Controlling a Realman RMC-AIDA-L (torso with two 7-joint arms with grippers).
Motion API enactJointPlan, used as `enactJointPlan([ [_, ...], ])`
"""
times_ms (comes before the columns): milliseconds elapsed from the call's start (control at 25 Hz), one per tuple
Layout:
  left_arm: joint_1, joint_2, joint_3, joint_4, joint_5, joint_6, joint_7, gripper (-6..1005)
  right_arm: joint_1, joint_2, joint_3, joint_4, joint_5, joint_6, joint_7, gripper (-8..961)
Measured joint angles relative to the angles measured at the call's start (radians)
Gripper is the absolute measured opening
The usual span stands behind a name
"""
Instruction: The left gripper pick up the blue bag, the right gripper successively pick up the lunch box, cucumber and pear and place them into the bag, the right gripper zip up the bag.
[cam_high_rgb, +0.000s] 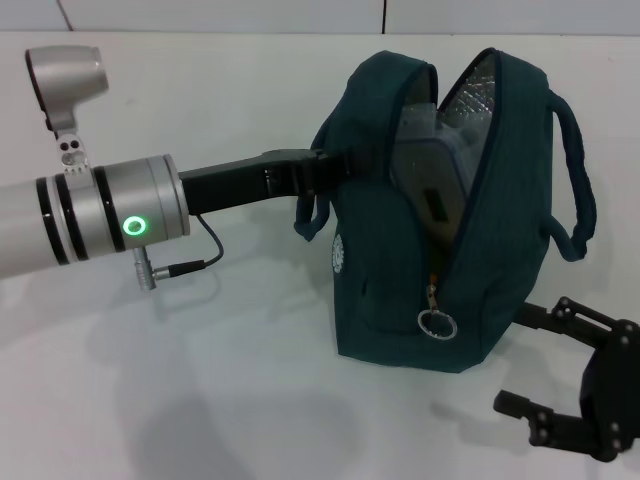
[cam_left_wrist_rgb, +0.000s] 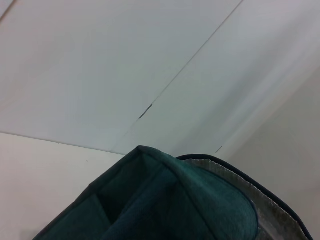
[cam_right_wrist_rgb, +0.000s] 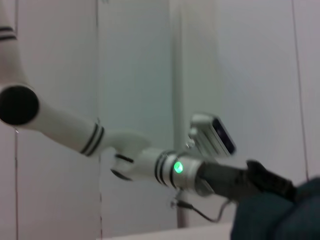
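Gripping the blue bag (cam_high_rgb: 420, 240), left claw (cam_high_rgb: 318, 168); right claw (cam_high_rgb: 560, 370) beside.

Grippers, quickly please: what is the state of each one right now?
Left gripper: shut on the blue bag, at its near handle.
Right gripper: open, holding nothing, low beside the bag's far side.

bg: white table (cam_high_rgb: 250, 400) | rear: pale wall panels (cam_left_wrist_rgb: 100, 65) w/ thin seams | light: even
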Motion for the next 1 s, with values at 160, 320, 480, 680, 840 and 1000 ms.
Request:
enactJointPlan([
  [160,0.000,0.000,0.000,0.000,0.000,0.000,0.000,91,0.015,0.004,-0.017,0.004,-0.001,0.055,0.053,802],
  [320,0.001,0.000,0.000,0.000,0.000,-0.001,0.000,91,0.028,0.009,-0.045,0.005,0.007,0.086,0.066,801],
  [480,0.001,-0.001,0.000,0.000,0.000,-0.001,0.000,92,0.046,0.011,-0.049,0.027,0.013,0.090,0.066,801],
  [680,-0.004,-0.002,0.000,-0.017,-0.002,-0.002,0.000,92,0.055,0.016,-0.051,0.050,0.060,0.103,0.063,775],
  [840,-0.005,-0.002,0.000,-0.020,-0.002,-0.002,0.000,93,0.065,0.018,-0.056,0.054,0.073,0.105,0.058,641],
  [1000,-0.005,-0.002,0.001,-0.021,-0.002,-0.001,0.000,93,0.069,0.018,-0.060,0.054,0.074,0.106,0.060,510],
])
